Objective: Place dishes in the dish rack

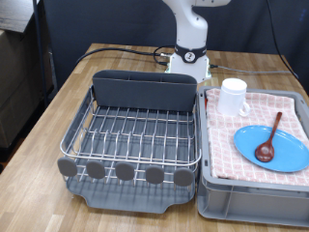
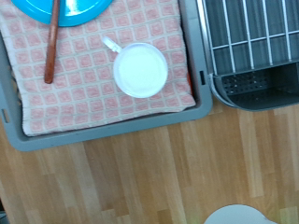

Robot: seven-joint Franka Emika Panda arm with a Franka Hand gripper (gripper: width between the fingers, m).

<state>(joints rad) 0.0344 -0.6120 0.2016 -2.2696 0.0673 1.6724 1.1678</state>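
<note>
The white handled mug (image 1: 233, 95) stands on the red-checked cloth in the grey bin, at the exterior view's right. The light-blue plate (image 1: 280, 153) lies in front of it with the reddish-brown wooden spoon (image 1: 268, 138) resting on it. The silver wire dish rack (image 1: 135, 130) with its dark grey back compartment stands to the left of the bin and holds nothing. The wrist view looks down on the mug (image 2: 141, 69), the spoon (image 2: 50, 47), the plate's edge (image 2: 65, 9) and a corner of the rack (image 2: 252, 42). The gripper's fingers show in neither view.
The grey bin (image 1: 246, 201) with the red-checked cloth (image 1: 290, 101) sits tight against the rack's side. The robot's white base (image 1: 190, 53) stands behind both, with black cables trailing over the wooden table (image 1: 39, 145).
</note>
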